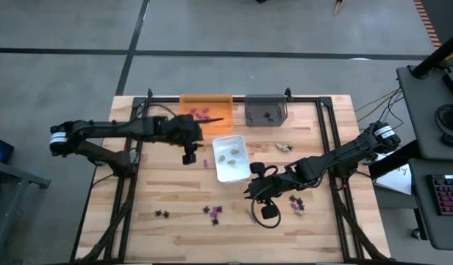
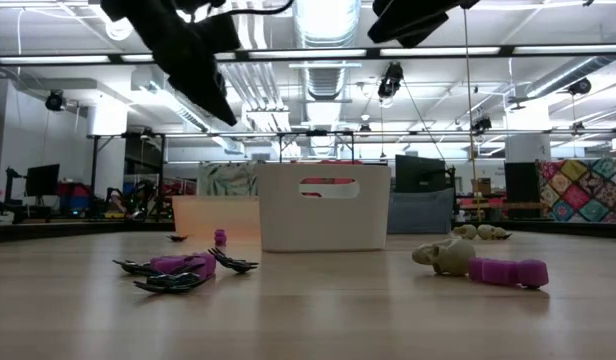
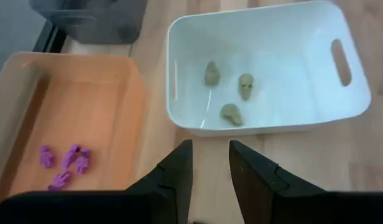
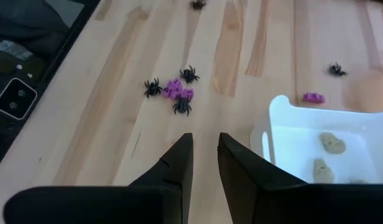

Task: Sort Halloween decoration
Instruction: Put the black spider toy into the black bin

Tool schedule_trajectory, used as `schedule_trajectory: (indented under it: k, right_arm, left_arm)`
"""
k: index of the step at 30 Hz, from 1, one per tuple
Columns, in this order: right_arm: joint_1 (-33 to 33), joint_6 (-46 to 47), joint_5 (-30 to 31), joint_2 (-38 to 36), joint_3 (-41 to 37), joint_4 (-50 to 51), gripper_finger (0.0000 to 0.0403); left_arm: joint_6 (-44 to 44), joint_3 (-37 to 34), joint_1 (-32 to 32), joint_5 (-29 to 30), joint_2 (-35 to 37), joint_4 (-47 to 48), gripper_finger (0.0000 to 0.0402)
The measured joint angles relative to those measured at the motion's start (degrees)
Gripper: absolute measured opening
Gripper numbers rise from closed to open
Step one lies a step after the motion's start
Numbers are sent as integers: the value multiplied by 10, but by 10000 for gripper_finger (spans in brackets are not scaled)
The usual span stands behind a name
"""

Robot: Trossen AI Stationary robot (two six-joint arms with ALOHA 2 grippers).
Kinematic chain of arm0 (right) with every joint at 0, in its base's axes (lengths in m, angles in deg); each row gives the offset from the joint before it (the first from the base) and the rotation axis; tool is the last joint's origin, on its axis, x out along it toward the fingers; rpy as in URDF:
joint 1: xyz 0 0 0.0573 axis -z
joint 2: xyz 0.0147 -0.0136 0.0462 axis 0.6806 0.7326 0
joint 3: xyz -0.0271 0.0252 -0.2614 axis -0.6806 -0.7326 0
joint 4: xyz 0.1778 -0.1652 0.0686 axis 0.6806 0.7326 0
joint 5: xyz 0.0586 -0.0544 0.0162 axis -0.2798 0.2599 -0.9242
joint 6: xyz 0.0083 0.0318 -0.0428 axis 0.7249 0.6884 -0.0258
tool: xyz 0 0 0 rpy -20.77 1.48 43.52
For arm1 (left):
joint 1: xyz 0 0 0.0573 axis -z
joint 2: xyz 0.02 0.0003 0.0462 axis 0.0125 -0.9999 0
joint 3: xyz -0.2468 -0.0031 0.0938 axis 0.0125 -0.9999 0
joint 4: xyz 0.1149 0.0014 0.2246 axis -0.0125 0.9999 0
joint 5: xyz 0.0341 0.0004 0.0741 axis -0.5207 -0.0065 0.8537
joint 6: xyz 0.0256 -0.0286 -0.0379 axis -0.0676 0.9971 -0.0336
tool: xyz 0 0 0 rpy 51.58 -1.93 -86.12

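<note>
Left gripper (image 3: 204, 168): fingers narrowly parted, nothing between them, hovering above the bare wood between the orange tray (image 3: 110, 99) and the white tray (image 3: 266, 121). Right gripper (image 4: 204, 165): fingers likewise set to a narrow gap and empty, raised over the table just beside the white tray's near corner, facing the unsorted pieces. Sorted so far: several purple pieces (image 3: 64, 163) in the orange tray; three pale beige skulls (image 3: 232, 93) in the white tray; at least one small dark piece in the grey tray (image 1: 266, 112), too small to identify. Left to sort, on the open table: a cluster of black spiders and purple pieces (image 4: 174, 90) near the table's front edge; a lone black spider (image 4: 336, 70); a single purple piece (image 4: 313, 97) just beside the white tray; a further spider at the front left (image 1: 163, 213); a mixed purple and black group (image 1: 297, 205) near the right arm; and pale beige pieces (image 1: 284, 146) lying loose beside the white tray. Judgement: roughly a third complete, with all three colours represented in trays and about twice as many pieces remaining outside them.
</note>
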Motion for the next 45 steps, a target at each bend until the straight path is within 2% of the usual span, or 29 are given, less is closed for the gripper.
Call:
schedule_trajectory:
  k: [9, 17, 23, 29, 32, 37, 45]
  right_arm:
    - [0, 3, 4, -78, -74, -59, 63]
    - [0, 61, 97, -191, -172, -146, 63]
    - [0, 69, 135, -241, -218, -189, 63]
    - [0, 74, 135, -234, -222, -199, 63]
    - [0, 68, 135, -225, -222, -198, 63]
    - [0, 68, 135, -215, -222, -197, 63]
    - [0, 69, 135, -211, -222, -200, 63]
  left_arm:
    - [51, -112, 52, 78, 41, -76, 87]
    - [128, -210, 62, 95, 44, -149, 91]
    - [132, -268, 62, 96, 45, -214, 129]
    - [128, -307, 62, 109, 39, -241, 181]
    - [133, -328, 62, 130, 35, -258, 193]
    - [133, -331, 62, 163, 34, -268, 189]
    - [141, -332, 62, 166, 22, -274, 172]
